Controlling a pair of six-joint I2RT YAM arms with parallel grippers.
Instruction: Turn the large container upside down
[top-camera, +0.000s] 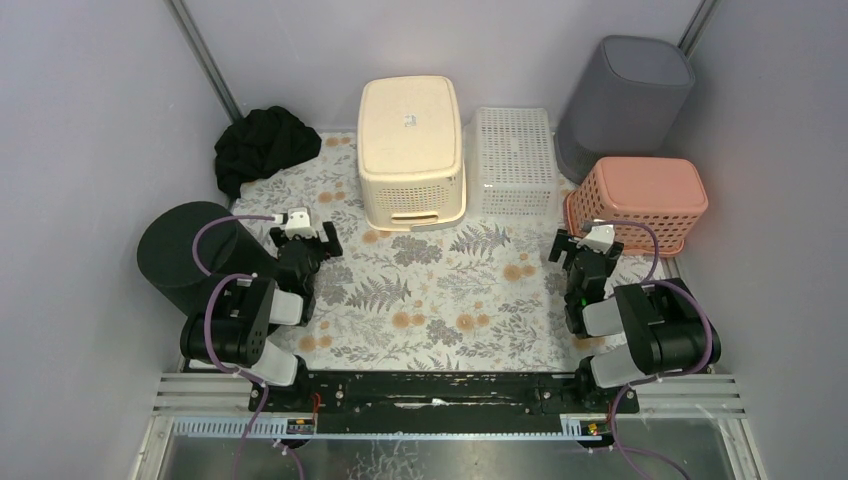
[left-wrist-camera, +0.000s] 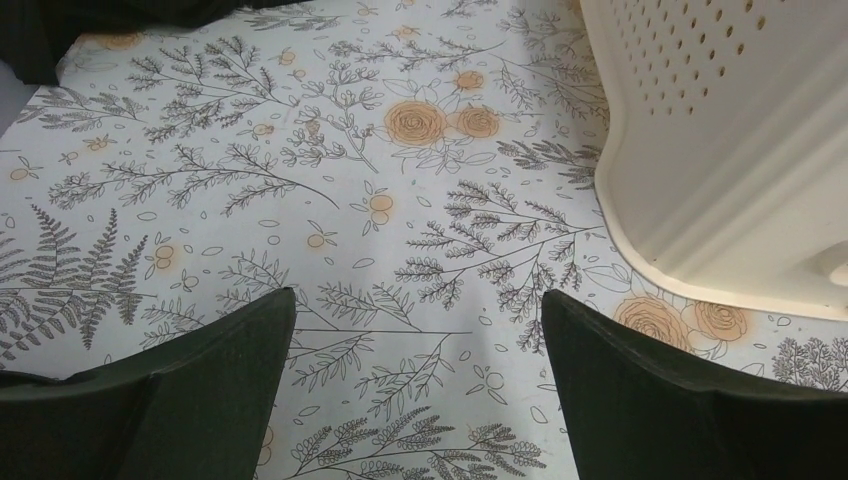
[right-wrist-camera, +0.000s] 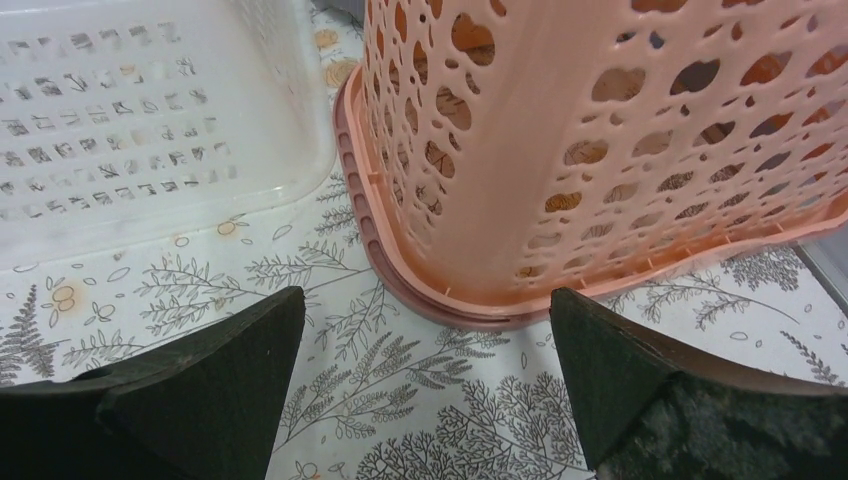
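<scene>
The flowered table (top-camera: 440, 300) holds five containers. The grey bin (top-camera: 625, 100) at the upper right of the overhead view, upright in the back corner, looks the biggest and is probably the one to flip. The cream basket (top-camera: 410, 150) at top centre, seemingly base up, could be mistaken for it. A black bin (top-camera: 180, 250) stands at the left. The pink basket (top-camera: 640, 195) sits in front of the grey bin, so a reach past it may knock it, and the bin's smooth wall may slip. The left gripper (left-wrist-camera: 415, 310) and right gripper (right-wrist-camera: 425, 300) both hang spread wide, holding nothing. The grey bin's foot is partly hidden, and the wrist cameras show little of it.
</scene>
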